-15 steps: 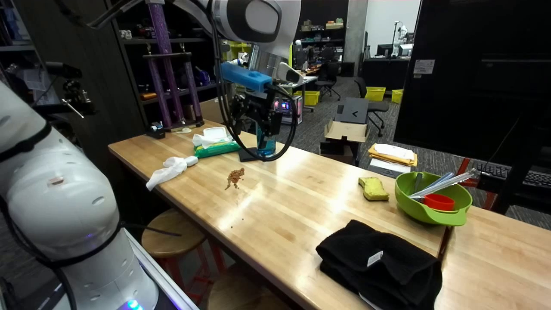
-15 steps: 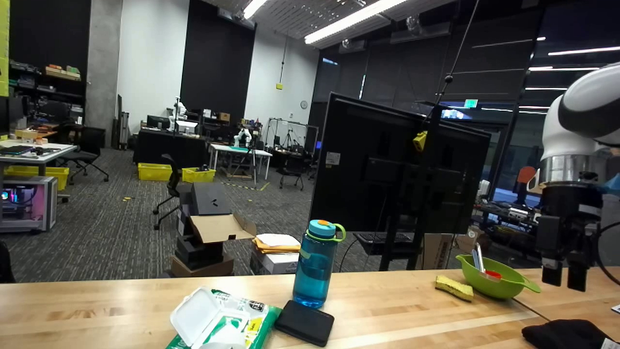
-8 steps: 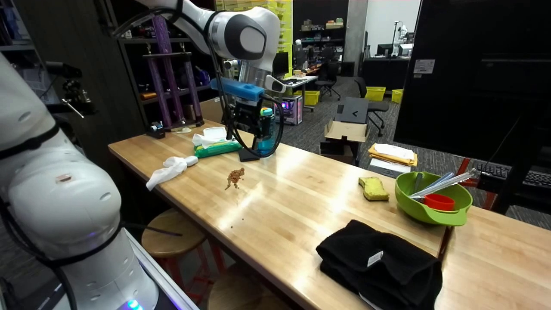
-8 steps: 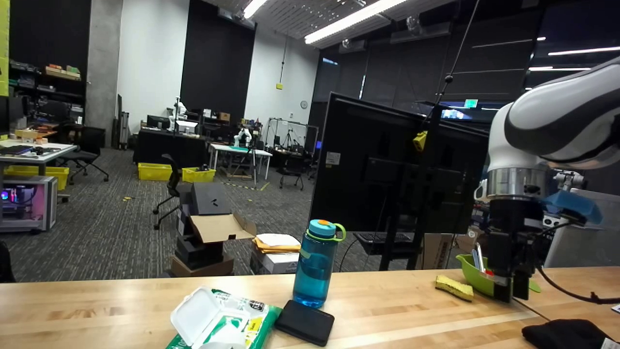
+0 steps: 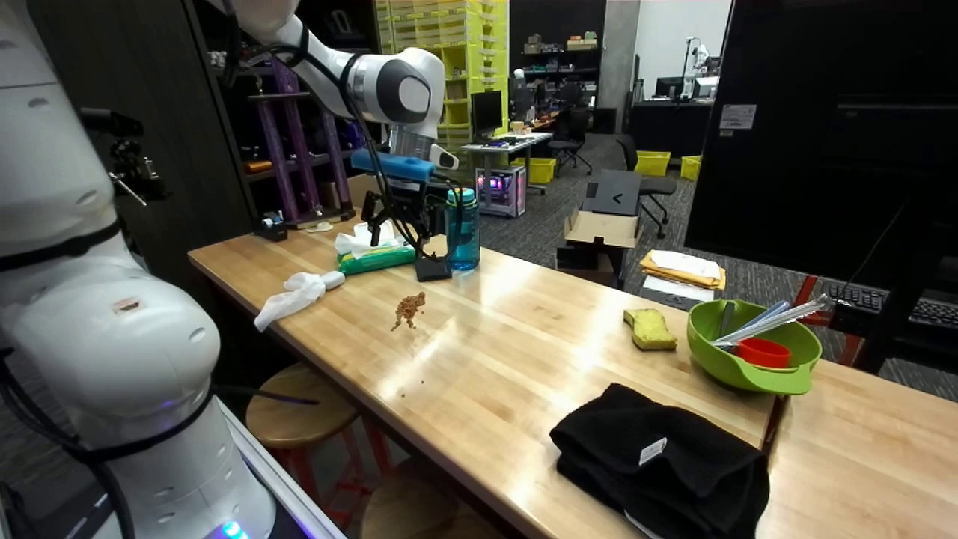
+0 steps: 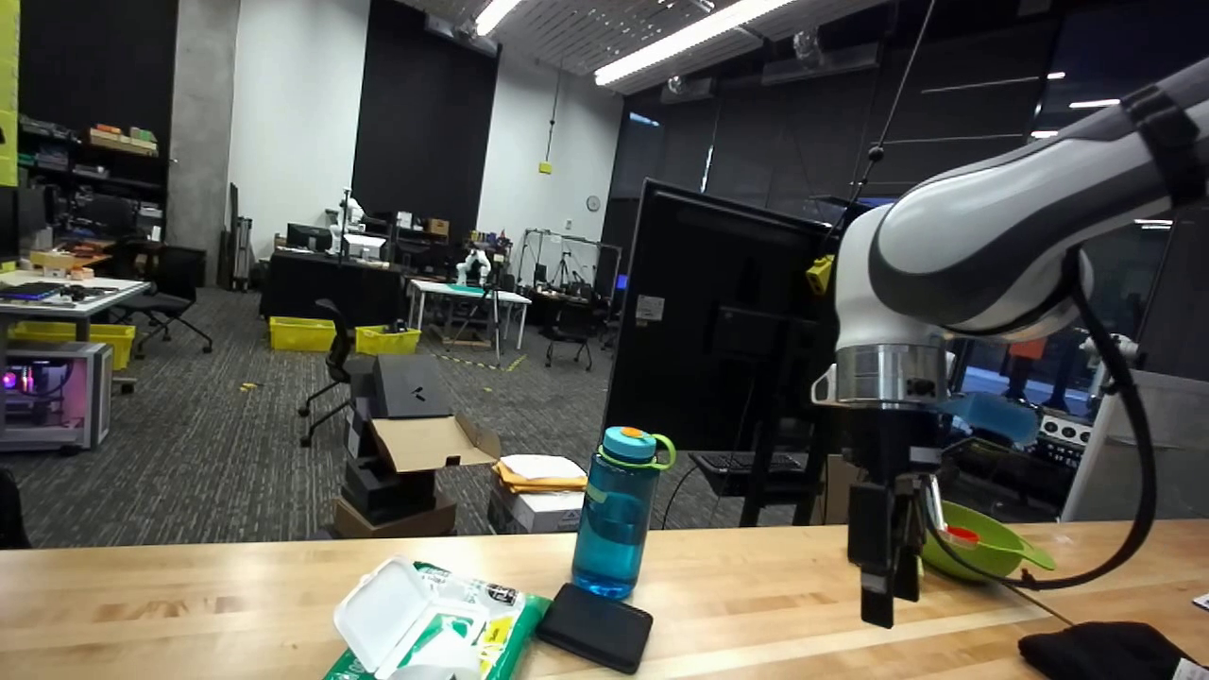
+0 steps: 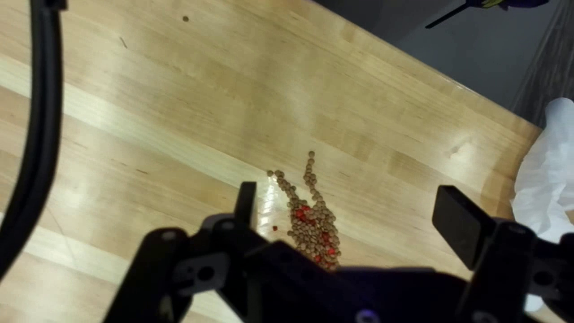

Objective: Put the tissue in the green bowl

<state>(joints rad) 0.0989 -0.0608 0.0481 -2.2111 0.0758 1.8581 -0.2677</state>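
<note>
Presently we are judging this a pre-grasp reach: the end effector (image 7: 352,215) is hanging empty, jaws apart; the tissue (image 5: 296,293) is lying at the edge of the table (image 5: 509,337). We are advising alignment over it, descent, pinch, then transfer to the bowl (image 5: 748,374).

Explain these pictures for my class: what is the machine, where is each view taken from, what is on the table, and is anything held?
The machine is a robot arm; its end effector stands open and holds nothing. Two views look at the scene from outside; one looks down from the wrist. On the table are a crumpled tissue, a pile of small brown and red bits, wipes, a bottle, a flat black thing, a sponge, a cloth and a bowl.
</note>
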